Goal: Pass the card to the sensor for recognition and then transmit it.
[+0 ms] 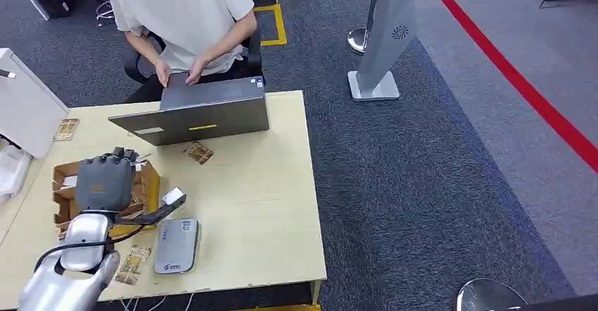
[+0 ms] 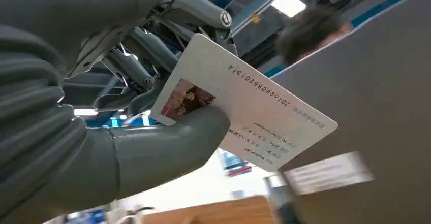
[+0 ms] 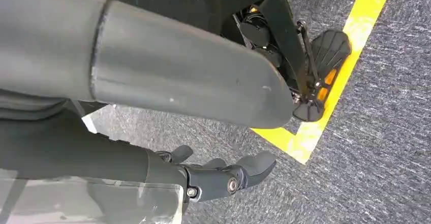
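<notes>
A: Start nearest. What's along the table's [image 1: 268, 205] front edge?

B: The grey sensor [image 1: 176, 245] lies flat near the front edge, toward the left corner. Higher up and to its left, the left hand [image 1: 106, 183] pinches the card [image 2: 244, 102] between thumb and fingers; the card's end [image 1: 172, 197] pokes out toward the laptop, apart from the sensor.

A: And the right hand?

B: The right hand [image 3: 223, 176] hangs over the carpet, fingers loosely curled, holding nothing.

A: Further back?

B: A cardboard box [image 1: 144, 187] sits under the left hand by the left edge, a small packet [image 1: 199, 153] lies mid-table, then a laptop [image 1: 194, 113] stands at the far edge with a person [image 1: 187, 15] seated behind it.

A: What could go wrong?

B: I'd say the pinch covers only one corner, so the card could pivot or slip. A tilted card might also miss the sensor's face, or clip its edge and shove it.
</notes>
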You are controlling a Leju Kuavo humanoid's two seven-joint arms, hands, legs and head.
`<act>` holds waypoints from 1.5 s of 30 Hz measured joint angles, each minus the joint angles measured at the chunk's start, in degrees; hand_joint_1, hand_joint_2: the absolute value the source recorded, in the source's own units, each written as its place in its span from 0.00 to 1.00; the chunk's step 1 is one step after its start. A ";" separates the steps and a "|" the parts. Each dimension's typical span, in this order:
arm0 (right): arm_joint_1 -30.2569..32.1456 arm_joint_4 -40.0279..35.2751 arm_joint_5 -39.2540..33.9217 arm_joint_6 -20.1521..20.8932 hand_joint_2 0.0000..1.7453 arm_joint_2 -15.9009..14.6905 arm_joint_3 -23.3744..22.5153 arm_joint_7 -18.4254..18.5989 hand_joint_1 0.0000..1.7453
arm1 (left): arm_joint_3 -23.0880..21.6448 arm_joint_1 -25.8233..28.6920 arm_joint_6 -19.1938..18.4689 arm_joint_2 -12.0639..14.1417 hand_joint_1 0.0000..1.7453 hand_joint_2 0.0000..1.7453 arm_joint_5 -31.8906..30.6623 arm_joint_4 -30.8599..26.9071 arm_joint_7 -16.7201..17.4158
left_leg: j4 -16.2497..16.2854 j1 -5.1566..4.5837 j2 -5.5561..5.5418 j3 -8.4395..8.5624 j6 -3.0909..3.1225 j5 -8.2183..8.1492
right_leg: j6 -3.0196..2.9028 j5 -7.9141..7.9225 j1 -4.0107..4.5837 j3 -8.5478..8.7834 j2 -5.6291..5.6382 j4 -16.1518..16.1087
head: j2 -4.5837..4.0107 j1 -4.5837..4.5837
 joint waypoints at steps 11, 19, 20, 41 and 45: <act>0.01 0.00 -2.25 -0.39 0.00 0.28 -1.14 -0.63 0.00 | -6.31 3.49 -3.85 -2.67 1.00 1.00 0.00 -4.74 2.52 | -0.02 0.01 0.00 -0.01 0.00 0.00 | 0.00 -0.01 0.01 -0.02 0.00 0.01 | 0.00 0.02; 0.01 0.00 -2.77 -0.46 0.00 0.44 -1.60 -0.83 0.00 | -6.89 4.67 -5.16 -2.95 1.00 1.00 0.00 -5.90 3.10 | -0.02 0.01 0.00 -0.01 0.00 0.00 | 0.00 -0.01 0.01 -0.03 0.00 0.01 | 0.00 0.00; 0.01 0.00 -2.82 -0.46 0.00 0.46 -1.64 -0.83 0.00 | -6.91 4.73 -5.20 -2.99 1.00 1.00 0.00 -5.96 3.10 | -0.02 0.01 0.00 -0.01 0.00 0.00 | 0.00 -0.01 0.01 -0.03 0.00 0.01 | 0.00 0.00; -0.01 0.00 -5.05 -2.21 0.00 1.73 -3.76 -1.66 0.00 | -12.53 17.54 -10.56 -5.66 1.00 1.00 0.00 -16.89 7.28 | -0.01 0.00 -0.01 -0.08 0.08 -0.05 | 0.10 -0.07 0.00 -0.02 -0.05 0.00 | 0.00 -0.02; -0.01 0.00 -5.05 -2.30 0.00 1.73 -3.76 -1.60 0.00 | -12.51 17.77 -10.64 -5.97 1.00 1.00 0.00 -16.48 7.56 | -0.02 0.01 -0.02 -0.08 0.08 -0.05 | 0.10 -0.07 0.00 -0.02 -0.07 0.01 | 0.00 0.00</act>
